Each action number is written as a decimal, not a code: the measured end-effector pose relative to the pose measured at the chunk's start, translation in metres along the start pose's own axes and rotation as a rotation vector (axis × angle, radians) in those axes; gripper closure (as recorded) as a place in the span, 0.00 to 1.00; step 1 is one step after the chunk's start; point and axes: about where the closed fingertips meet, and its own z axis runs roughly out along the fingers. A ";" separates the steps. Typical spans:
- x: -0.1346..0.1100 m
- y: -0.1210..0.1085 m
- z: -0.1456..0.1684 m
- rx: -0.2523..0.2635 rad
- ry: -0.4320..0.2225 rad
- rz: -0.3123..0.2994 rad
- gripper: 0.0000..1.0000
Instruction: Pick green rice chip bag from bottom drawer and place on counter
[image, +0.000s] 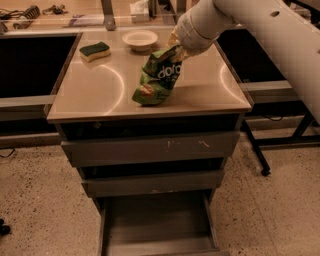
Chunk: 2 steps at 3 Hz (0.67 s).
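Observation:
The green rice chip bag (159, 76) hangs tilted over the counter (100, 90), its lower end touching or just above the tabletop near the front middle. My gripper (176, 44) is at the bag's upper right end and holds it by the top; the white arm comes in from the upper right. The bottom drawer (155, 225) is pulled out at the foot of the cabinet, with a plain dark inside and nothing visible in it.
A green-topped yellow sponge (95, 51) and a small white bowl (140, 39) sit at the back of the counter. Two closed grey drawers (150, 147) are above the open one. A cluttered desk (50, 10) runs behind. A black stand leg (257, 150) is on the right.

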 end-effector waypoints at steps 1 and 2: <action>0.000 -0.005 0.004 0.004 -0.004 -0.001 0.85; 0.000 -0.005 0.004 0.004 -0.004 -0.001 0.60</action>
